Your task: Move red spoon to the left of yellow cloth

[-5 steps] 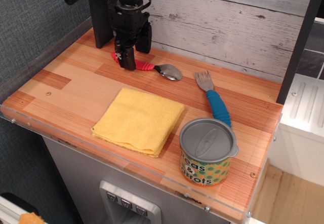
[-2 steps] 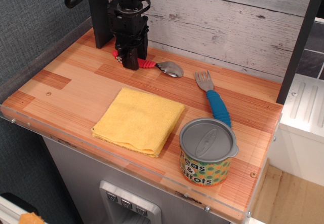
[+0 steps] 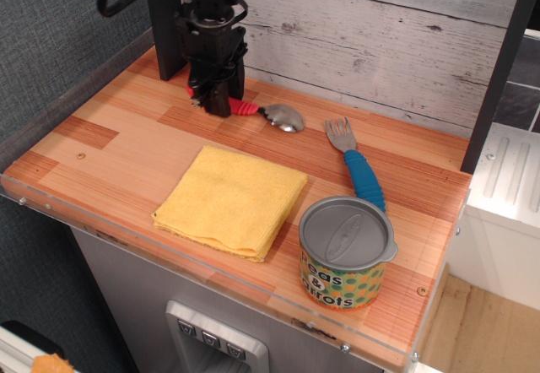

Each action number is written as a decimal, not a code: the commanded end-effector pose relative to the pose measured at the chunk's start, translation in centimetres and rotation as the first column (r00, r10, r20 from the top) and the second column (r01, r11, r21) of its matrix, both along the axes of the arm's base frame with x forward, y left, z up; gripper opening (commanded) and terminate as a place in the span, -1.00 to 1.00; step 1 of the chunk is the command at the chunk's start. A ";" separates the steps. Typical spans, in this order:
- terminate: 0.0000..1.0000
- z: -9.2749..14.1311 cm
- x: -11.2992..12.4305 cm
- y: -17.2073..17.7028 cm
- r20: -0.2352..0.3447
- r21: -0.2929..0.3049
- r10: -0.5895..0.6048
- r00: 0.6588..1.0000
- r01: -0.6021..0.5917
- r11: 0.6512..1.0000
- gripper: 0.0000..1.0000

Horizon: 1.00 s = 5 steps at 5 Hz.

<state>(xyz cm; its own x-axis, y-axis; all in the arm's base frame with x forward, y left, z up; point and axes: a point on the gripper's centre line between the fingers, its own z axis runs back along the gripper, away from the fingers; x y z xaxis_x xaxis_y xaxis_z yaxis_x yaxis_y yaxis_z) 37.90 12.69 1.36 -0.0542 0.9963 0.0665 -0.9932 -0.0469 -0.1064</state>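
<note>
- Since a second ago: the gripper has closed in on the spoon handle; spoon bowl has swung slightly, tipped a little differently on the wood. Cloth, fork, can unchanged.
- Fingers pinched together on the ribbed handle of the red spoon, around its middle; a red tip shows just left of the fingers.
- Spoon lies at the back of the wooden tabletop, silver bowl pointing right, behind the yellow cloth and apart from it.
- Blue-handled fork right of the spoon bowl, tines toward the plank wall.
- Can at front right, grey lid on; label reads "peas & carrots", yellow-orange with green dots. Just right of the cloth.
</note>
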 end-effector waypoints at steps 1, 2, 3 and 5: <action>-1.00 4.6 -0.3 1.3 0.101 0.030 0.035 0.994 -0.038 0.999 -1.00; -1.00 5.2 -0.9 1.8 0.062 0.046 -0.076 0.995 0.073 0.996 -1.00; -1.00 6.0 -1.3 1.7 -0.051 0.118 -0.324 0.945 0.328 0.937 -1.00; -1.00 6.9 -3.4 4.4 -0.019 0.086 -0.707 0.707 0.706 0.703 -1.00</action>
